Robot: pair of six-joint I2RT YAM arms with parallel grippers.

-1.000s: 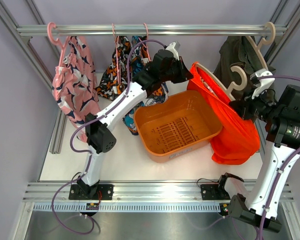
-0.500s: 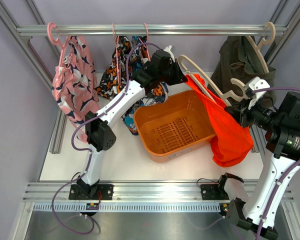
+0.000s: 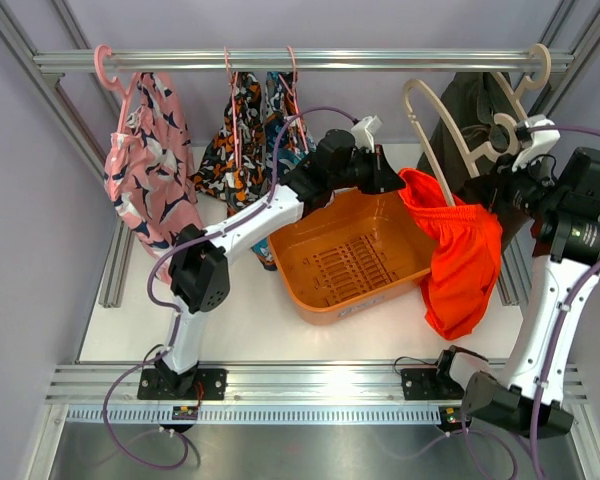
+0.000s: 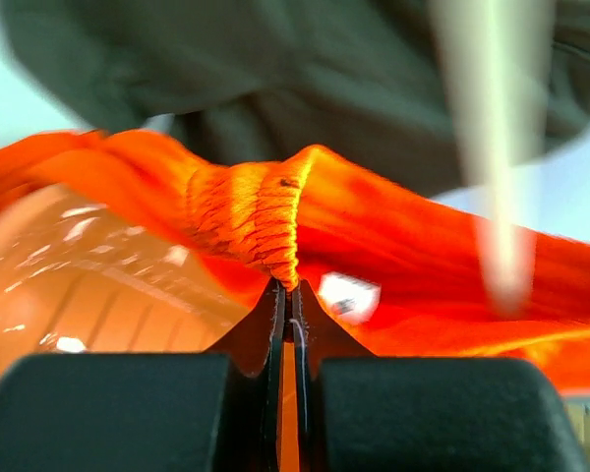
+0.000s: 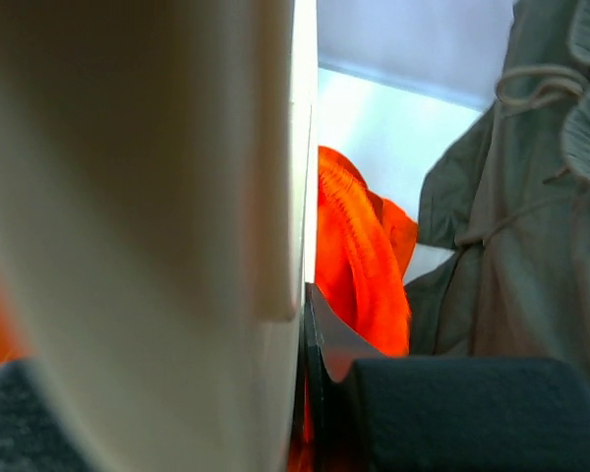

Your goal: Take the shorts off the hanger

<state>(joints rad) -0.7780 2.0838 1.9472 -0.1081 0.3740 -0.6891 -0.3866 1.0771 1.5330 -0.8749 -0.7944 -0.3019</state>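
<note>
since a second ago your right hand [image 3: 502, 188] has moved the cream hanger [image 5: 147, 197] back toward the rail [image 3: 310, 62], and the orange-red shorts [image 3: 458, 262] have slid lower on it. your left hand [image 4: 287, 295] has moved right and down, to the far right corner of the orange basket [image 3: 360, 298]. the left hand is pressed together on the bunched waistband of these shorts. from there the cloth runs to the right and hangs down just beside the basket's right wall, above the table [image 3: 250, 320]. the right hand is clamped on the hanger, which fills the space between its fingers. you cannot tell if some cloth still lies on the hanger. the olive green shorts [image 4: 324, 88] hang behind it on the rail. the pink printed shorts [image 3: 145, 160] and the blue and orange printed shorts [image 3: 245, 130] hang at the left part.
</note>
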